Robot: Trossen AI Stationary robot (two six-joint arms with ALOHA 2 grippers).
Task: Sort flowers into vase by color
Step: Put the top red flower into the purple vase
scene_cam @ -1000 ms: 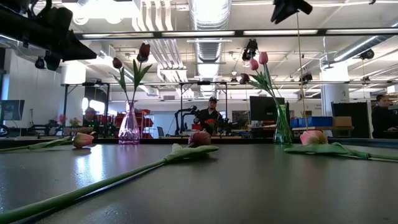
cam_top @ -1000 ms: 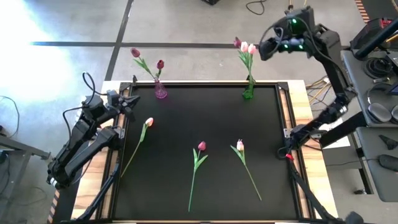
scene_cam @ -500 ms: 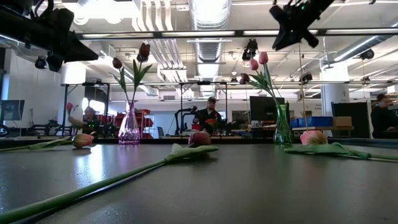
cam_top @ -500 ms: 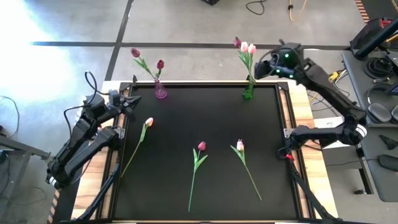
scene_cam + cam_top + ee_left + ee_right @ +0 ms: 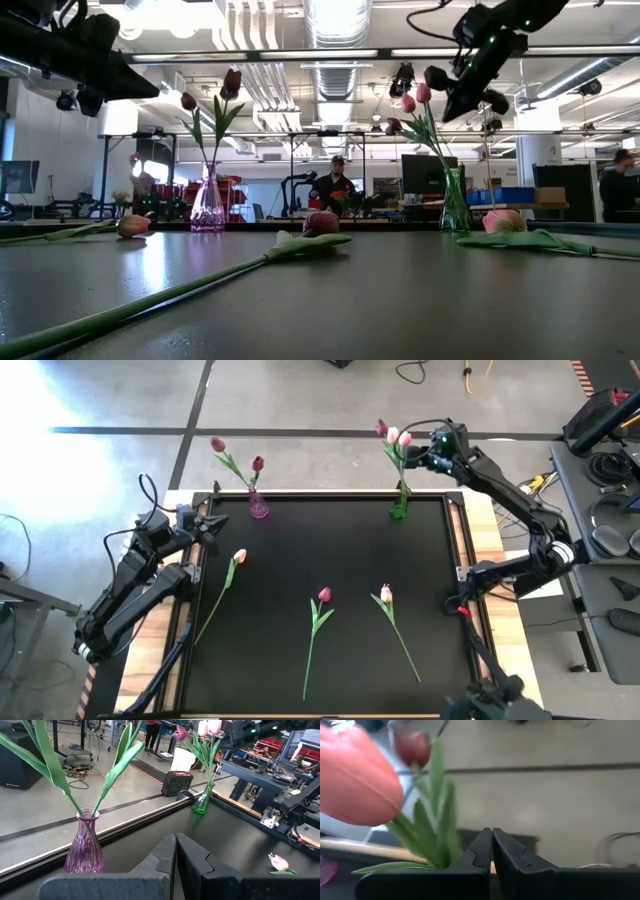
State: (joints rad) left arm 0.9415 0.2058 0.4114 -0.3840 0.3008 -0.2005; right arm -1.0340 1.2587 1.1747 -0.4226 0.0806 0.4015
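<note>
- Three tulips lie loose on the black mat (image 5: pixel 330 540): a pale one (image 5: pixel 239 556) near the left edge, a magenta one (image 5: pixel 324 595) mid-mat, a pale one (image 5: pixel 386 594) just right of it.
- Green vase (image 5: pixel 399 507) at the far edge holds two pale heads and one magenta; right gripper (image 5: pixel 430 450) hangs just beside those heads, jaws together, holding nothing.
- Pink vase (image 5: pixel 258 506) at the far edge holds two magenta tulips.
- Left gripper (image 5: pixel 213 523) waits over the mat's left edge, near the pink vase, jaws together and empty.
- Leaves crowd right up against the right gripper's fingers (image 5: pixel 475 854).
- Plenty of open mat between the vases and the loose stems.
- People (image 5: pixel 336 190) in the room beyond.
</note>
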